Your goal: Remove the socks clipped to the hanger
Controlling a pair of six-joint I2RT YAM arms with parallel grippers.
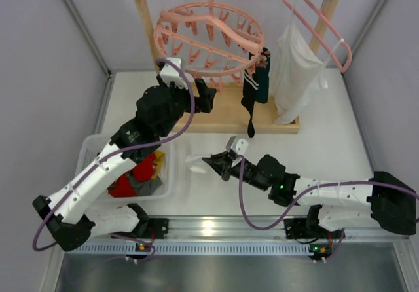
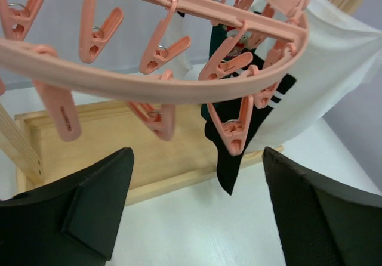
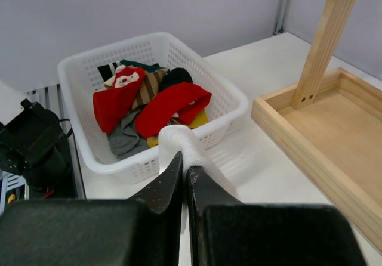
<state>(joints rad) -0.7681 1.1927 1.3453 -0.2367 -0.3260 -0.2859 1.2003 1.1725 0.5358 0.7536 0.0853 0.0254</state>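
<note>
The round pink hanger (image 1: 208,38) hangs from the wooden rail, and most of its clips are bare. Two socks stay clipped at its right side: a black one with white stripes (image 1: 249,102) and a dark teal one (image 1: 264,82). My left gripper (image 1: 209,98) is below the ring, open and holding nothing. In the left wrist view the ring (image 2: 149,88) passes overhead, and the black sock (image 2: 229,161) hangs ahead between the wide-apart fingers (image 2: 89,209). My right gripper (image 1: 209,164) is low over the table, shut on a plain white sock (image 3: 184,148).
A white basket (image 1: 91,149) at the near left holds several removed socks, red ones on top (image 3: 170,102). The wooden rack's base tray (image 3: 316,138) lies to the right. A large white garment (image 1: 294,76) on a pink triangular hanger (image 1: 327,33) hangs beside the ring.
</note>
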